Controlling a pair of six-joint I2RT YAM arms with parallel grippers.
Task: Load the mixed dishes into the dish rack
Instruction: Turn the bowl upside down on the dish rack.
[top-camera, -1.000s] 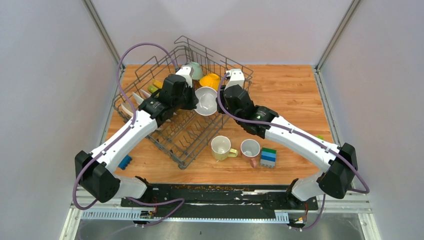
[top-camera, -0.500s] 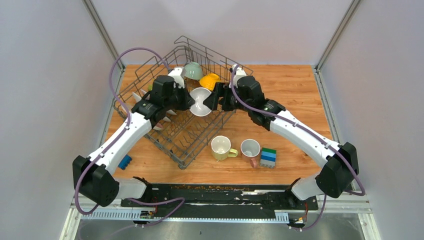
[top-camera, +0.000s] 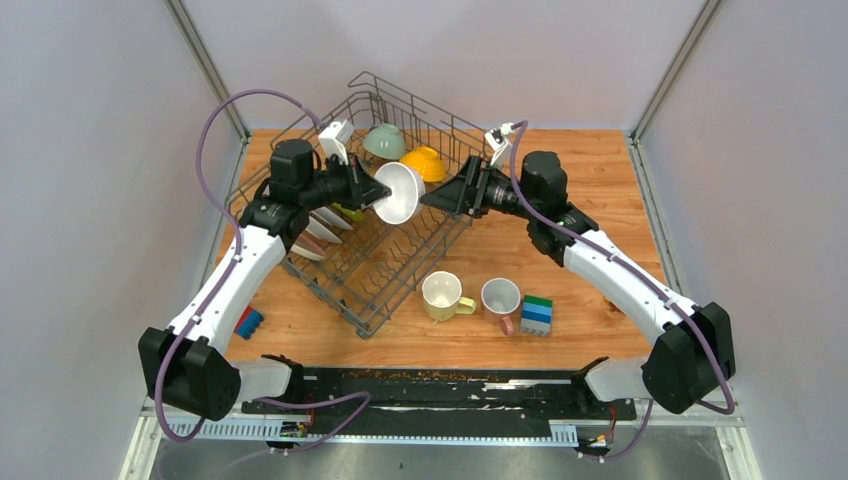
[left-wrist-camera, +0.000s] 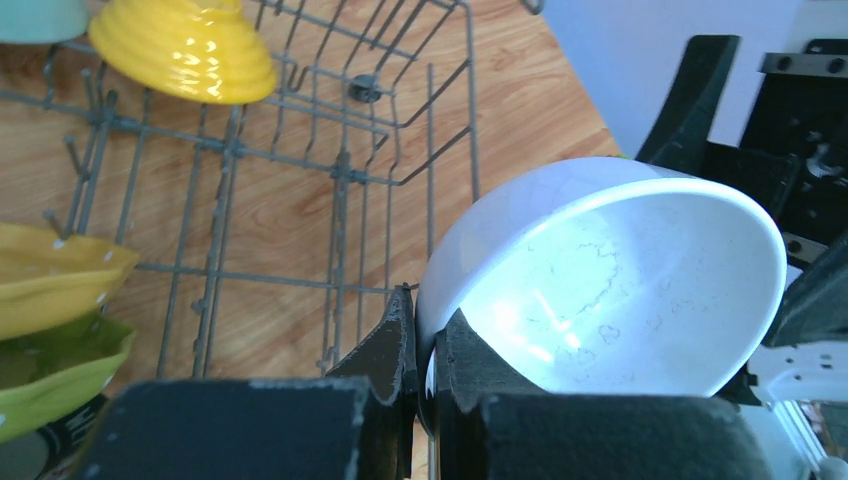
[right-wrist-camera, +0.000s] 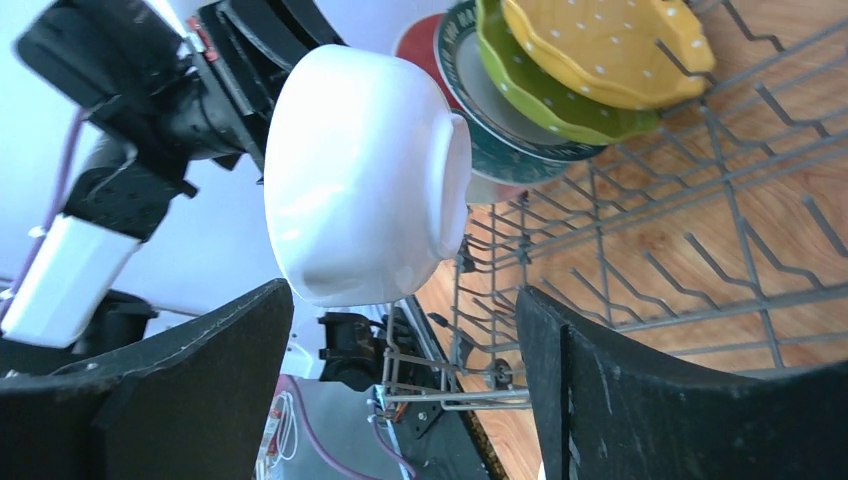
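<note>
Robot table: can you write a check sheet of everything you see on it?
Surface: wooden table, no spills seen.
Job's things: dish rack holds plates, green bowl and yellow-orange bowl; white bowl held above it; yellow mug and pink-handled mug stand on the table.
Clutter: toy blocks beside the mugs; small blue thing near the left arm.
Grippers: left gripper shut on the white bowl's rim; right gripper open, facing the bowl.
Cables: purple cables loop from each arm.
Surroundings: plain grey walls.
</note>
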